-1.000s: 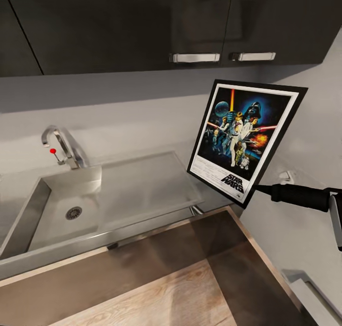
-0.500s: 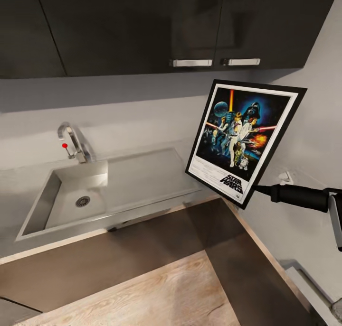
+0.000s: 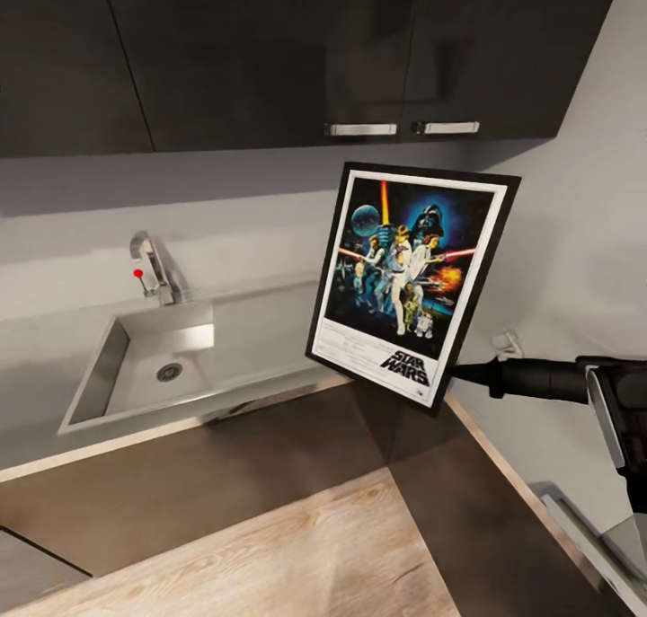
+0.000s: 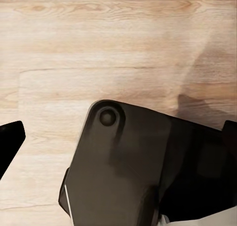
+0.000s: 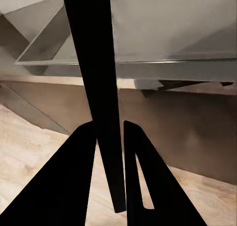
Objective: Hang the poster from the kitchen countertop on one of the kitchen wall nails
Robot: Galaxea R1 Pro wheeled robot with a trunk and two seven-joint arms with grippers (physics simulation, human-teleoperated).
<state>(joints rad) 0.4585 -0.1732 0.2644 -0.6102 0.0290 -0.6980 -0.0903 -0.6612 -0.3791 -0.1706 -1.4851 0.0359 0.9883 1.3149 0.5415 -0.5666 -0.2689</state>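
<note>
Now the black-framed, white-bordered Star Wars poster (image 3: 412, 285) hangs tilted in the air, right of the steel sink (image 3: 148, 365) set in the light grey countertop (image 3: 36, 374). Its lower right edge is clamped by the black right gripper (image 3: 463, 374), whose 2 fingers (image 5: 140, 167) pinch the frame edge-on (image 5: 96, 88). The left gripper is empty.

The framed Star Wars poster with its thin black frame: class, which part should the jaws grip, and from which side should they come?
Grip the thin black-framed Star Wars poster at its lower right edge, coming edge-on from the right, as the right gripper does. It is a flat, thin panel held tilted above the light grey countertop; in the right wrist view its edge fits between the jaws.
</note>
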